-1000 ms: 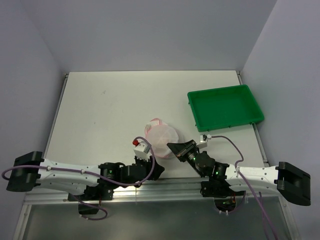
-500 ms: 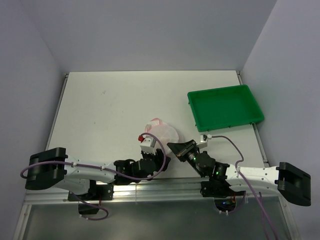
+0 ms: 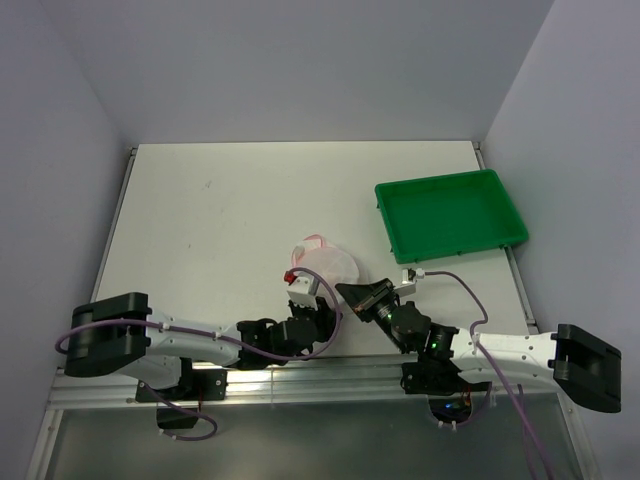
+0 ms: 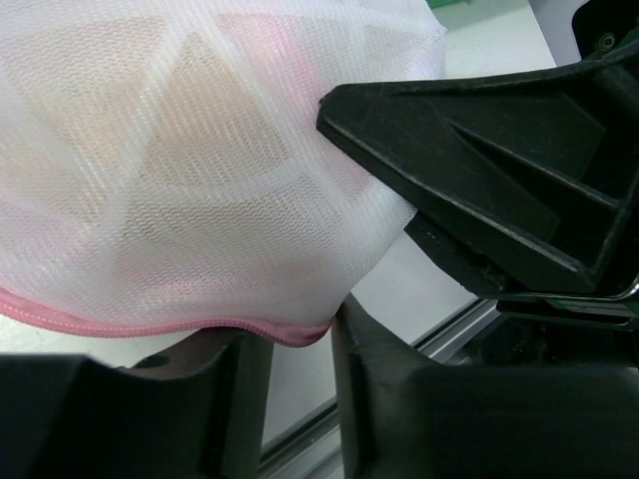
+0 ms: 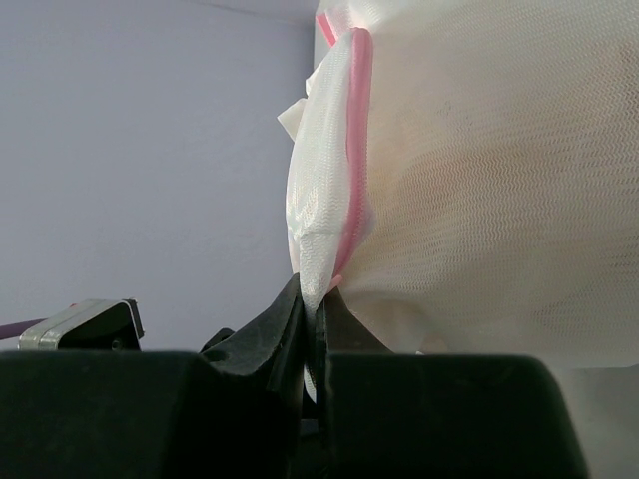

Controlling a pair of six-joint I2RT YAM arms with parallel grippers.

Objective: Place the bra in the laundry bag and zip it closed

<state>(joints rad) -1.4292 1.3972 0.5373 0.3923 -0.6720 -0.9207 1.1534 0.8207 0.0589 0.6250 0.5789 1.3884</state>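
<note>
- White table [image 3: 200, 220], grey walls; green tray [image 3: 450, 215] at 2 o'clock from table centre, holding nothing I can see.
- Bag [image 3: 322, 266] sits close to the table centre, between the two grippers.
- Bra [image 4: 150, 150]: a tan shade shows through the mesh in the left wrist view. Judged already inside; no fabric seen outside the bag.
- Right gripper [image 5: 312, 321]: jaws closed tight on a fold of mesh beside the pink zipper band [image 5: 357, 130], at the bag's 5 o'clock. Position unchanged over the last second; it reads as the anchor.
- Left gripper [image 4: 300, 369]: one second ago it lay low and off toward the bag's 7 o'clock; since then the arm has swung in, and the gripper is now right at the bag's 6 to 7 o'clock edge.
- Left jaws stand narrowly apart, holding nothing; the zipper band's lower rim [image 4: 150, 324] hangs just over the gap.
- Bag itself has barely shifted.
- Meaning: insertion looks done and zipping is the step in hand. The left gripper appears to be lining up on the band.
- Zipper pull not identifiable in any view, nor how far the zip is run.
</note>
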